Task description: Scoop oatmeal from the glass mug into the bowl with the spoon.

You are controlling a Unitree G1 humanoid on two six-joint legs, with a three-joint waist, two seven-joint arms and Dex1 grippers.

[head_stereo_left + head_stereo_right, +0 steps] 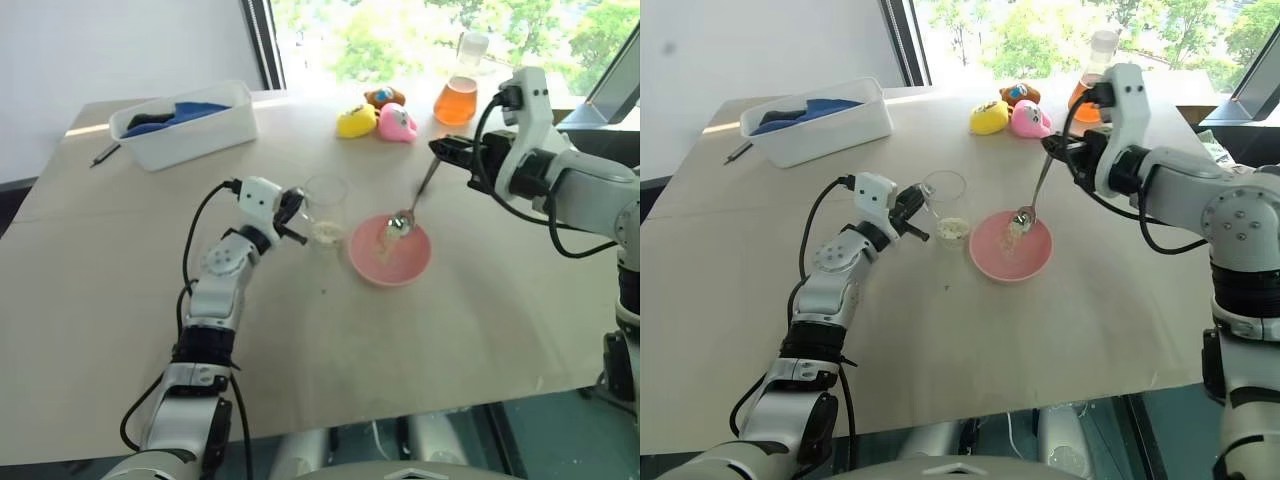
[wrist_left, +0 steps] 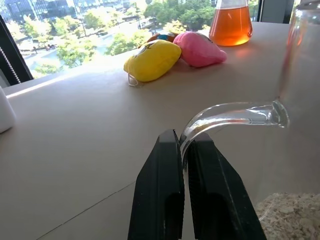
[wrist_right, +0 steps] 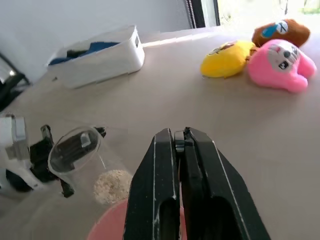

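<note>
My right end effector [image 1: 438,150] pinches one spoon [image 1: 417,197] above one bowl [image 1: 390,252]; my left end effector [image 1: 298,218] pinches one glass mug's [image 1: 325,207] handle beside the bowl.

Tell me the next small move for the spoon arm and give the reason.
Probably tip and lightly shake the spoon where it is, then carry it back to the mug. The right gripper is shut on the handle and the spoon's tip sits low over the pink bowl, where some oatmeal already lies. More flakes remain in the mug, whose handle the left gripper pinches.
</note>
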